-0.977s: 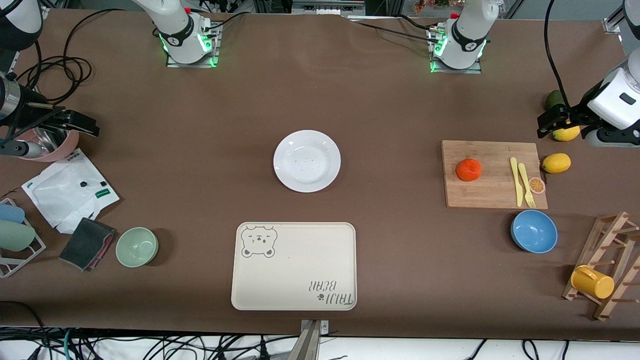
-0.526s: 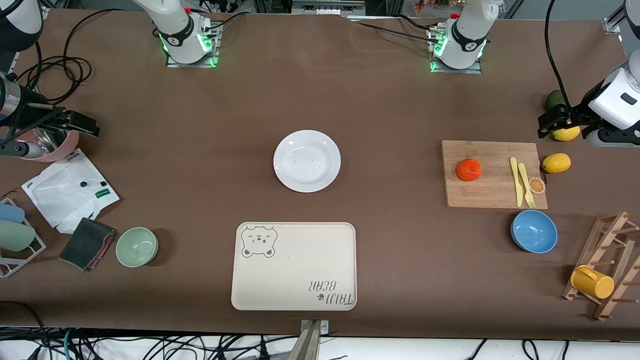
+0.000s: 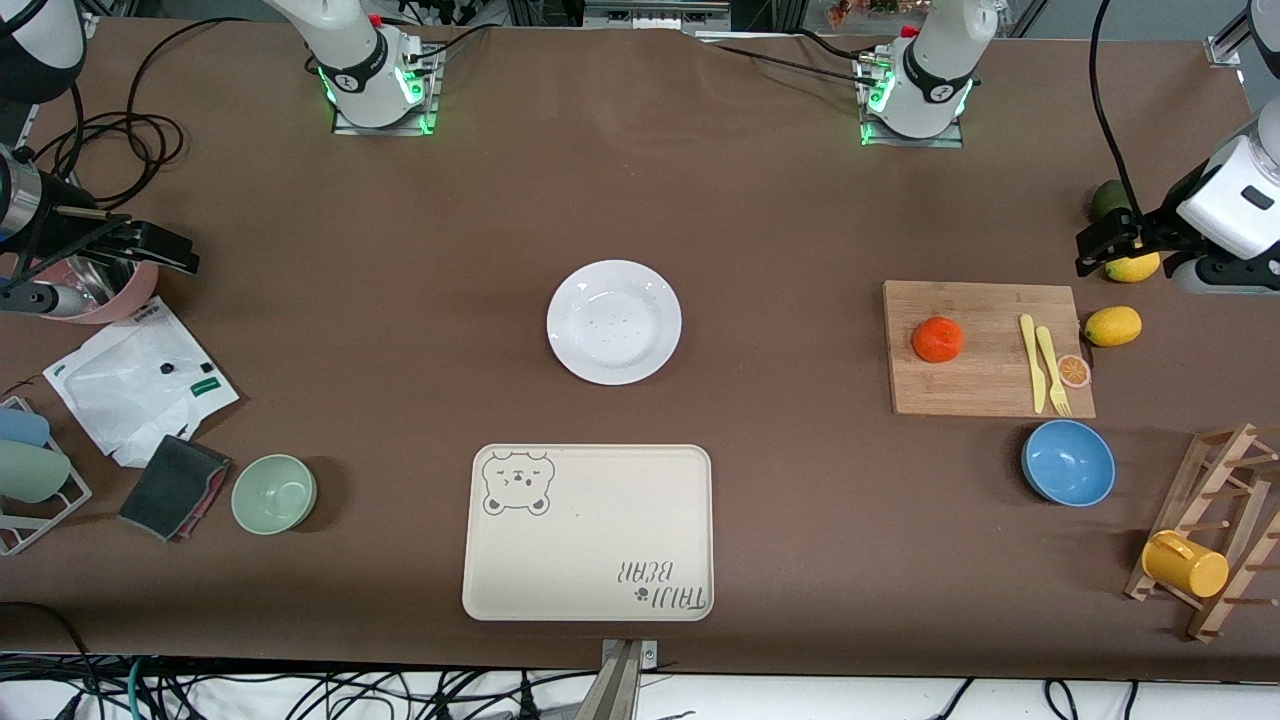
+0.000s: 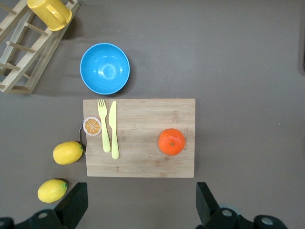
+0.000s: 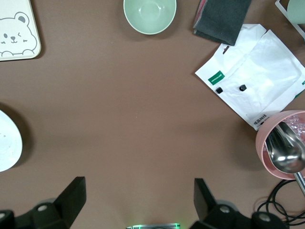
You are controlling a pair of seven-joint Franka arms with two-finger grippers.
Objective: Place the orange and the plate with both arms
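Brown table's sitting unchanged since a second ago; left gripper (image 4: 138, 210) hanging open above the orange (image 4: 171, 141); right gripper (image 5: 138, 205) open, waiting, plate (image 5: 7, 140) untouched.

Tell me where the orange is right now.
In the front view, the orange sits on the wooden cutting board toward the left arm's end of the table, beside the yellow knife and fork.

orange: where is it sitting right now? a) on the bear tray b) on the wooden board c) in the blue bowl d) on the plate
b, the orange rests on the wooden board, with the fork and knife beside it.
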